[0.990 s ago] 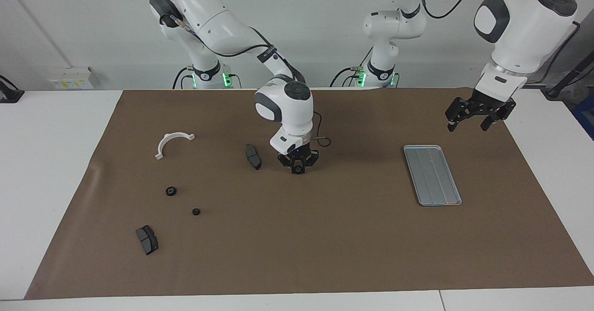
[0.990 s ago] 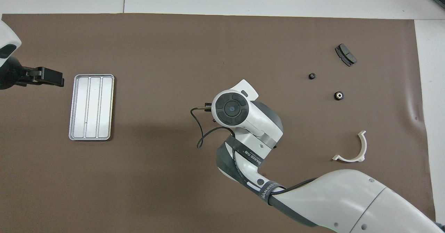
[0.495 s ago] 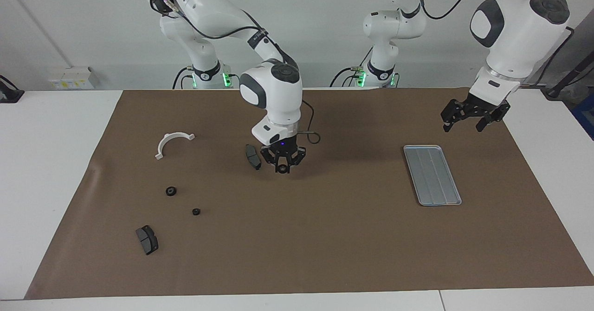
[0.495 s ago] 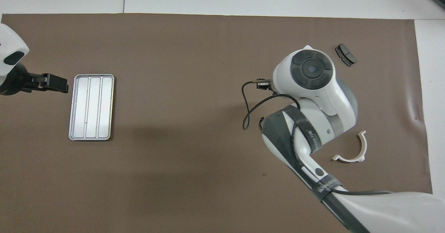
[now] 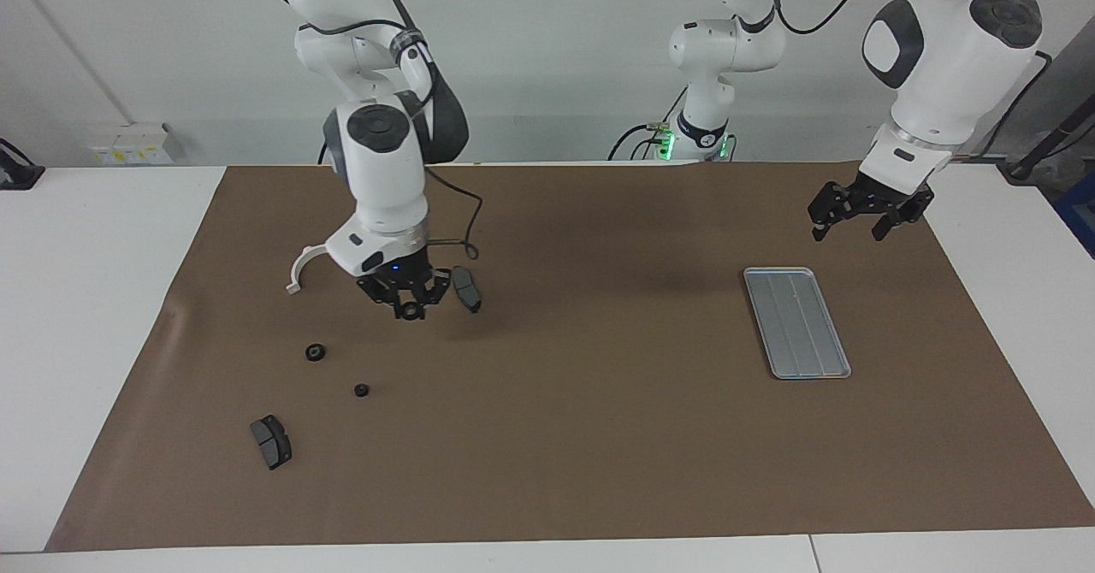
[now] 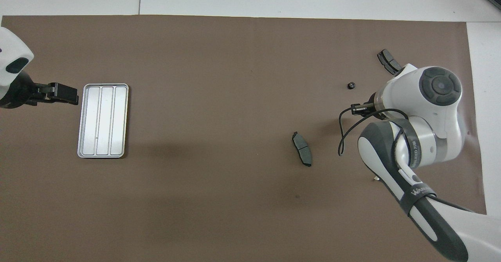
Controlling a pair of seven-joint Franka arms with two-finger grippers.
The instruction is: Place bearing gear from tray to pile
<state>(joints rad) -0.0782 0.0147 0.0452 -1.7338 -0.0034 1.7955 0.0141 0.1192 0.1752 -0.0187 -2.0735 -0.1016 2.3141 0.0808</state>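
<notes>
Mid-left, the right gripper (image 5: 409,304) pinches the bearing gear (image 5: 411,310) over the pile (image 5: 298,272) to drop it; upper right, the left gripper (image 5: 860,221) waits wide open.

We can read only one marking: a black band (image 6: 419,194) wrapped around the right arm's forearm in the overhead view carries white letters beginning "WAN", with the rest cut off by the band's curve. We make out no other legible text, number or sign on the tray, the parts or the tabletop.
</notes>
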